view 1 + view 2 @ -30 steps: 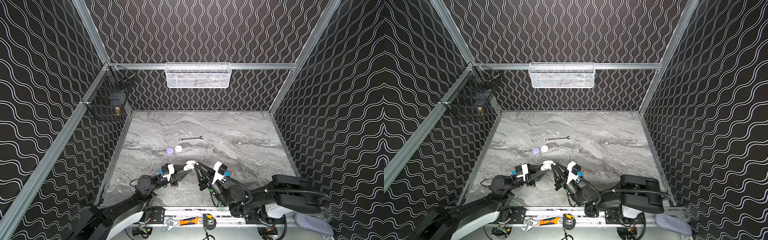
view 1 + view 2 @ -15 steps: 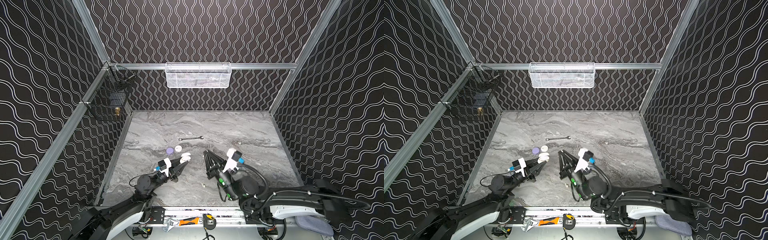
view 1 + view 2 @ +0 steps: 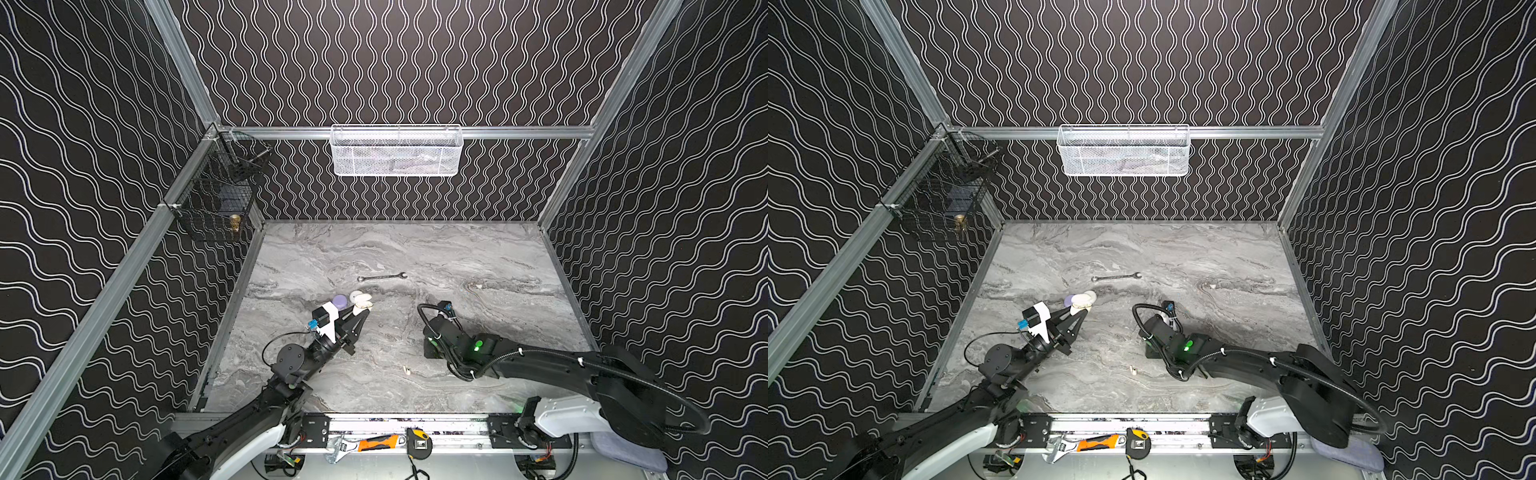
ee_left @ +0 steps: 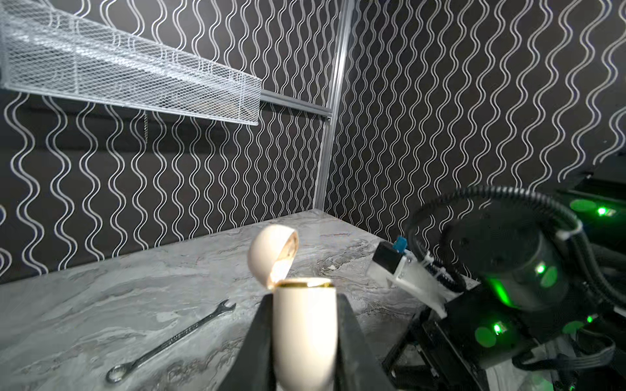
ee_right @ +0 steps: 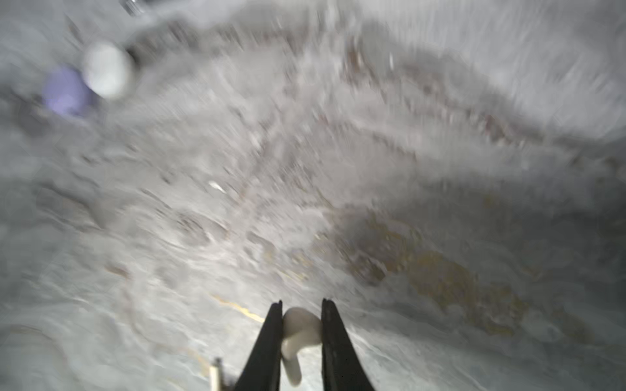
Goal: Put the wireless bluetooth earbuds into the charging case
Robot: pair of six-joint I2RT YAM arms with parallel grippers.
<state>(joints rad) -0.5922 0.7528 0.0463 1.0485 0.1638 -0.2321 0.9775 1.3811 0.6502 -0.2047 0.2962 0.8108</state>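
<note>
In both top views the left gripper (image 3: 360, 314) is clamped on a cream egg-shaped plastic charging case (image 3: 363, 306). It sits just beside a lavender round case (image 3: 340, 300) and a white round case (image 3: 355, 296) on the grey marbled bench (image 3: 478, 249). The right arm (image 3: 461, 345) is to the right, across the middle, and its own body hides its gripper. A small white stemmed earbud (image 3: 407, 371) lies loose on the bench between the arms, towards the front. A slim steel wrench (image 3: 382, 276) lies farther back.

In the left wrist view the case stands between two black fingers (image 4: 257, 342) with its long axis along them. Its gold-rimmed mouth faces away from the wrist and its lid (image 4: 271, 254) is hinged open. The inside is hidden, so I cannot tell whether any seat is filled.

The right wrist view is smeared. The right gripper (image 5: 301, 303) is closed on a cream stemmed plastic earbud (image 5: 298, 330), bulb at the tips and stem towards the wrist. The held case is out of this frame. As I judge it, the right arm must reach left to the case's mouth and line the stem up with it.
</note>
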